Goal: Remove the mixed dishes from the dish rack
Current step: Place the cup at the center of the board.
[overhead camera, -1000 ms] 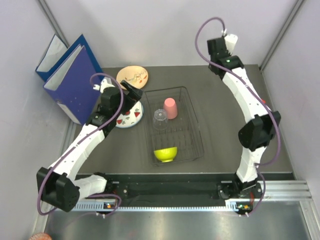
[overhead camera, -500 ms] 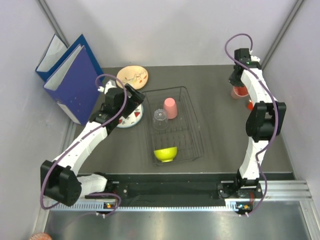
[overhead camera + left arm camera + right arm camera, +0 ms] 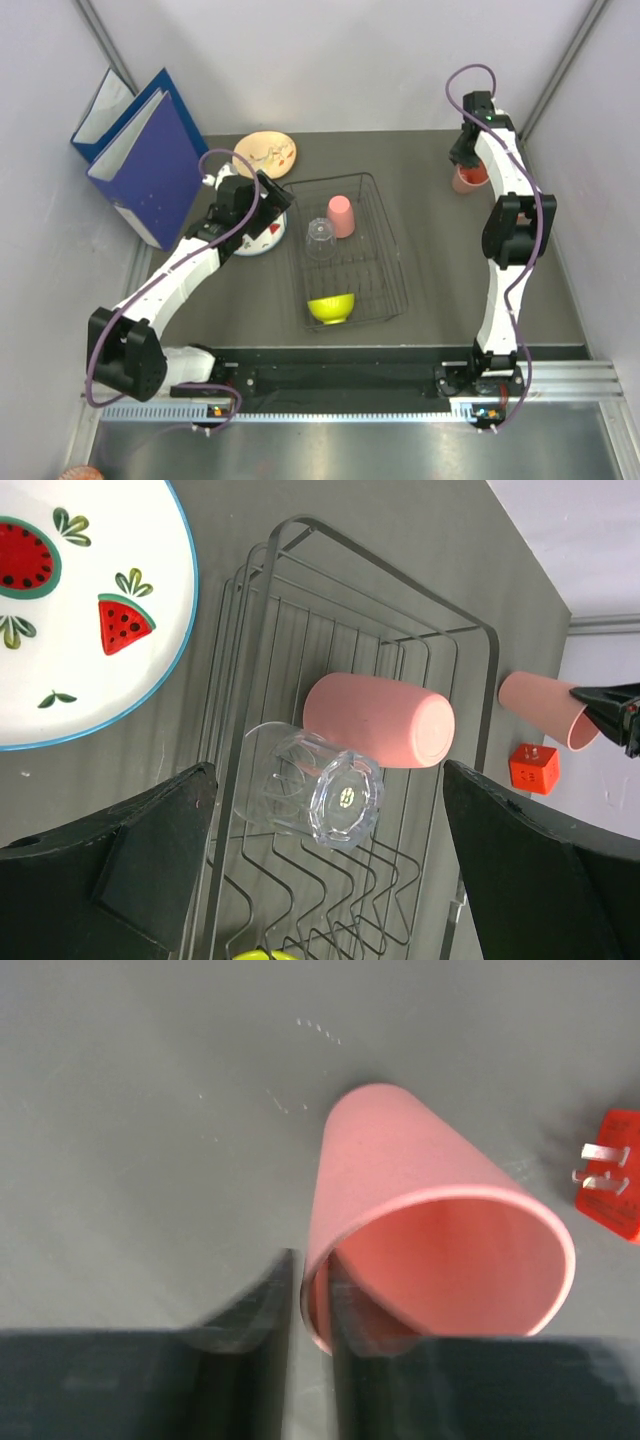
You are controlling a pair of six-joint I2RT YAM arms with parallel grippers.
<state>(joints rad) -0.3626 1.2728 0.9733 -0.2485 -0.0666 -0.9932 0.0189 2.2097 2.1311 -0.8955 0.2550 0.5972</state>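
The black wire dish rack (image 3: 385, 262) holds a pink cup (image 3: 341, 216) upside down, a clear glass (image 3: 319, 238) and a lime-yellow bowl (image 3: 331, 308). My left gripper (image 3: 266, 203) is open and empty at the rack's left rim, above the white fruit-print plate (image 3: 258, 240). Its wrist view shows the glass (image 3: 330, 790), the cup (image 3: 380, 718) and the plate (image 3: 80, 610). The tan plate (image 3: 265, 154) lies behind. My right gripper (image 3: 468, 165) is shut on the rim of a second pink cup (image 3: 430, 1220), tilted low over the table at the far right.
A blue ring binder (image 3: 140, 155) stands at the back left. A small red cube (image 3: 610, 1172) lies on the table just beside the held cup and also shows in the left wrist view (image 3: 533, 768). Walls close in on both sides.
My right arm has come down from high at the back to the far right table surface with the pink cup. My left gripper has shifted a little right toward the rack.
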